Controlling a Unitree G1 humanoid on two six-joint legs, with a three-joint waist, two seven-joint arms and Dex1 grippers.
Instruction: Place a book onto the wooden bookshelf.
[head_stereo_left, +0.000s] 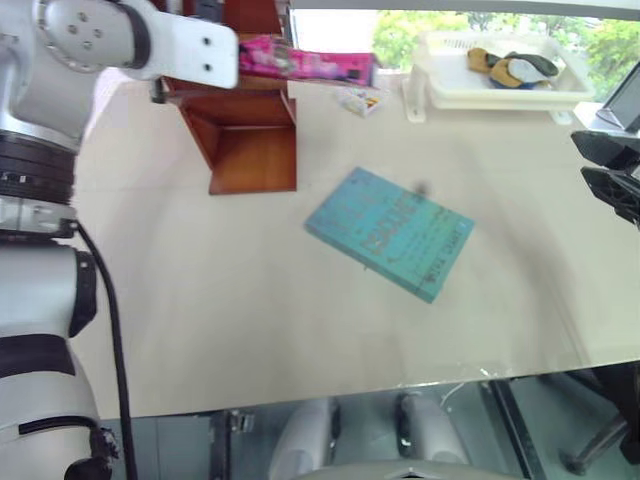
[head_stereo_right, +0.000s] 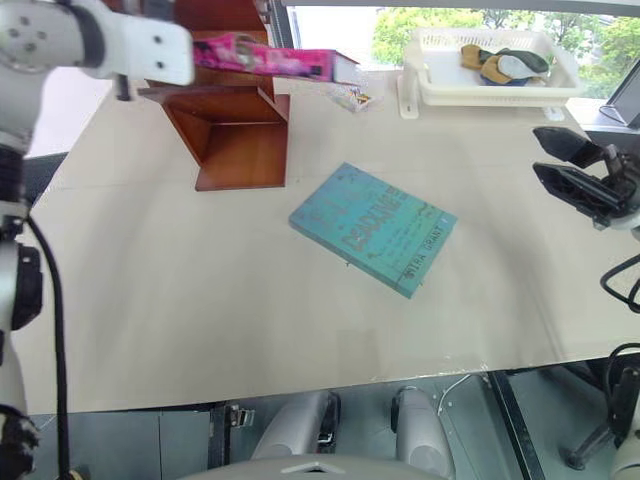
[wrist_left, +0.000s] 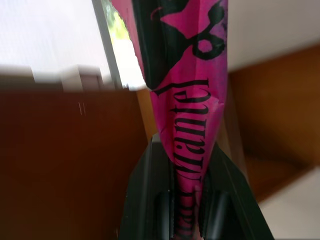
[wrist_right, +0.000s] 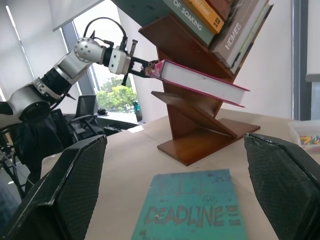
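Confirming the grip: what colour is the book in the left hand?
Bright pink book with black lettering; left wrist view.

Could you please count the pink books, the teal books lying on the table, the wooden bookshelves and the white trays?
Pink book: 1
Teal book on the table: 1
Wooden bookshelf: 1
White tray: 1
Total: 4
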